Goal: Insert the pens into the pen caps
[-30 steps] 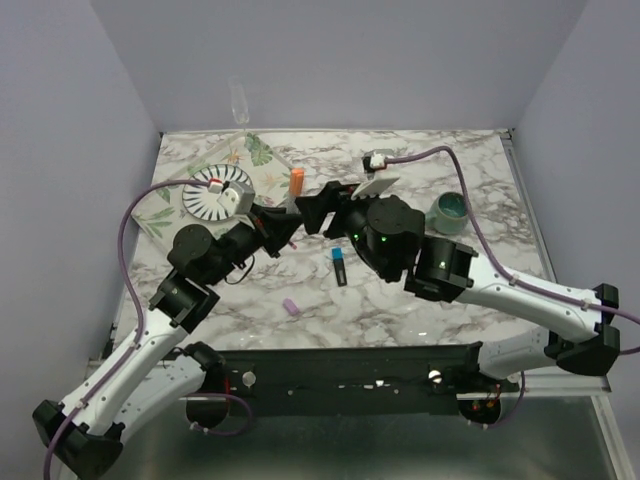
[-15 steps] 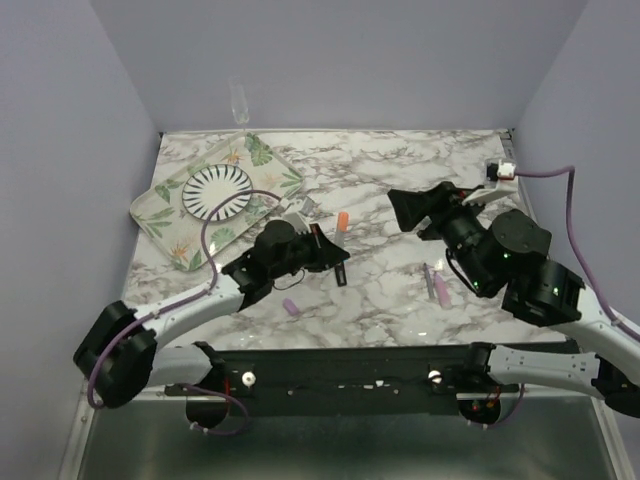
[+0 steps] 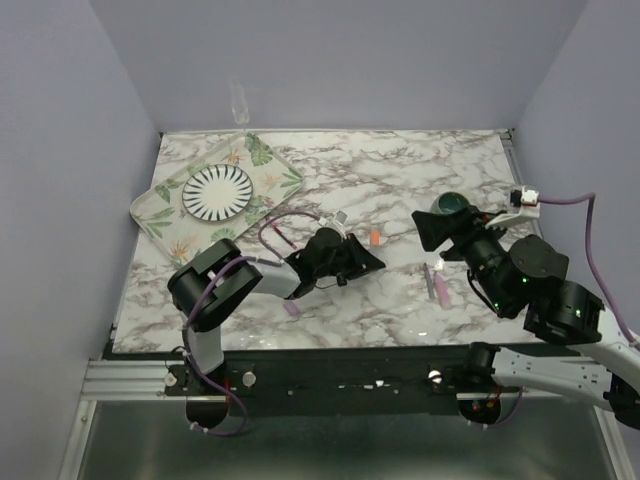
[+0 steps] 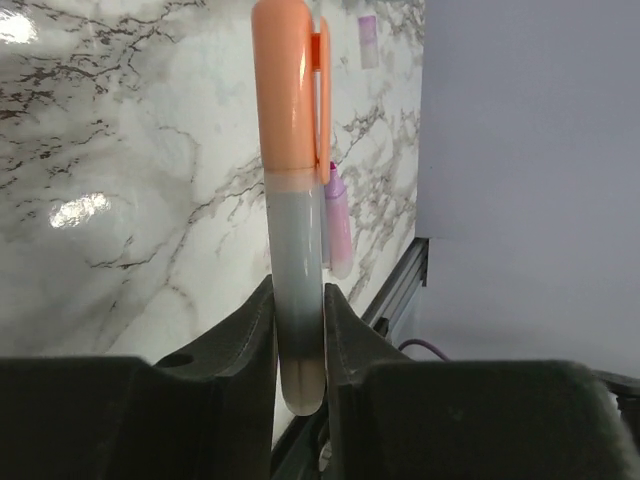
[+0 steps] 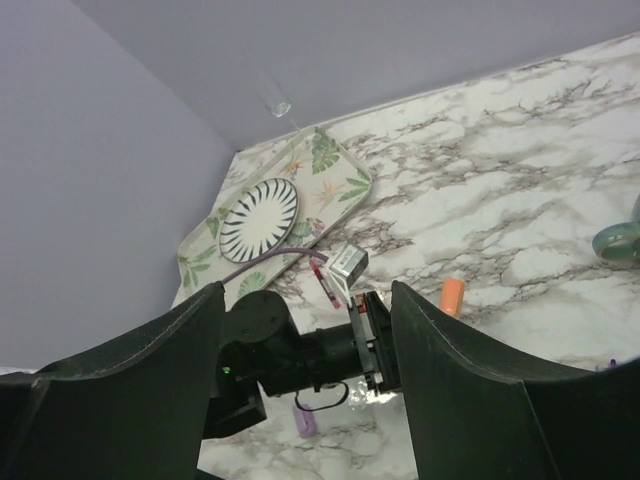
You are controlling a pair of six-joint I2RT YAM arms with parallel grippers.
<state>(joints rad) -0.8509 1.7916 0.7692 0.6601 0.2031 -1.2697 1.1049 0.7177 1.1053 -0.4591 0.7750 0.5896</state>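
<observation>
My left gripper (image 3: 357, 262) (image 4: 298, 300) is shut on the pale grey pen (image 4: 298, 260), held by its rear end low over the table. The orange pen cap (image 4: 288, 85) sits on its front end and also shows in the top view (image 3: 374, 238) and the right wrist view (image 5: 452, 297). A pink-purple pen (image 3: 438, 288) (image 4: 338, 225) lies to its right. A light purple cap (image 3: 291, 308) (image 5: 307, 420) lies near the front edge. A thin red pen (image 5: 328, 282) lies by the left wrist. My right gripper (image 3: 428, 228) (image 5: 305, 330) is open, empty and raised. The black pen and the blue cap are hidden.
A teal-green mug (image 3: 450, 206) stands behind my right gripper. A leaf-patterned tray (image 3: 150, 214) with a striped plate (image 3: 218, 190) sits at the back left. A small light purple piece (image 4: 368, 27) lies farther right. The left arm's cable (image 3: 285, 222) loops over the table.
My left arm has stretched further right and low across the table, carrying the orange-capped pen with it. My right arm has drawn back to the right, uncovering the mug.
</observation>
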